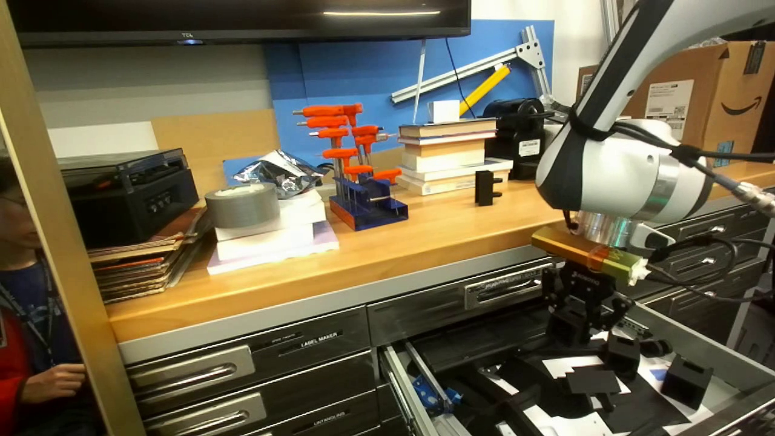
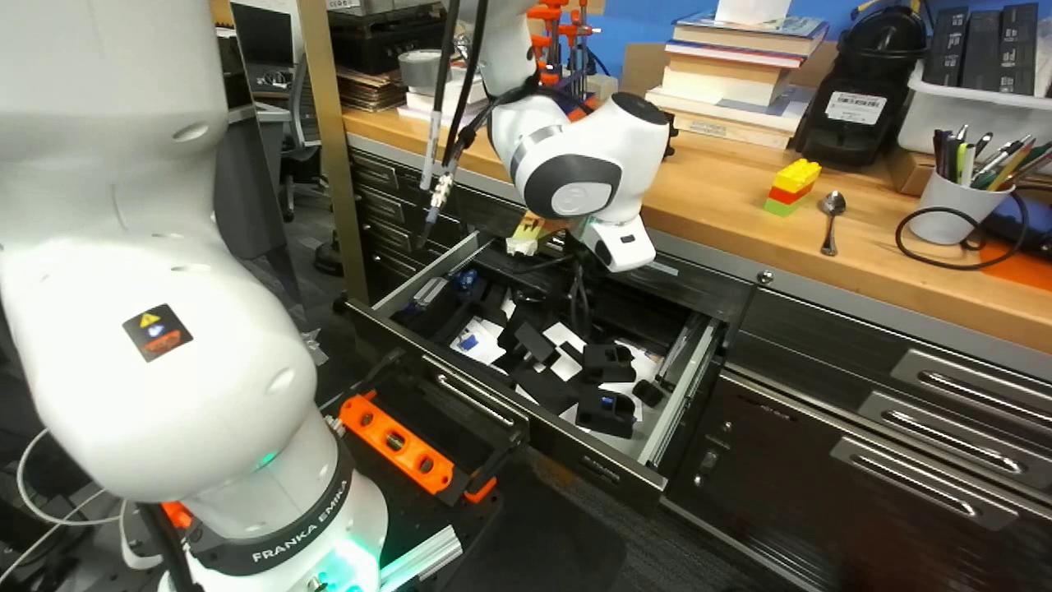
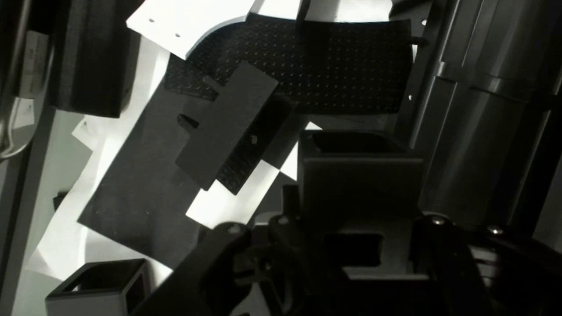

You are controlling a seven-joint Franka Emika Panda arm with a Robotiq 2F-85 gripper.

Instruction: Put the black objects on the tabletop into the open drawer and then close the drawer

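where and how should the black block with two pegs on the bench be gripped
From above, probably, by the top end of the black block: it stands upright on the bench, and its two pegs stick out sideways, so I'd keep the grip off that side.

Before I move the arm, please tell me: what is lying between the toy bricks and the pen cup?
A spoon, and nearer the pen cup, part of a black cable; both show in an exterior view.
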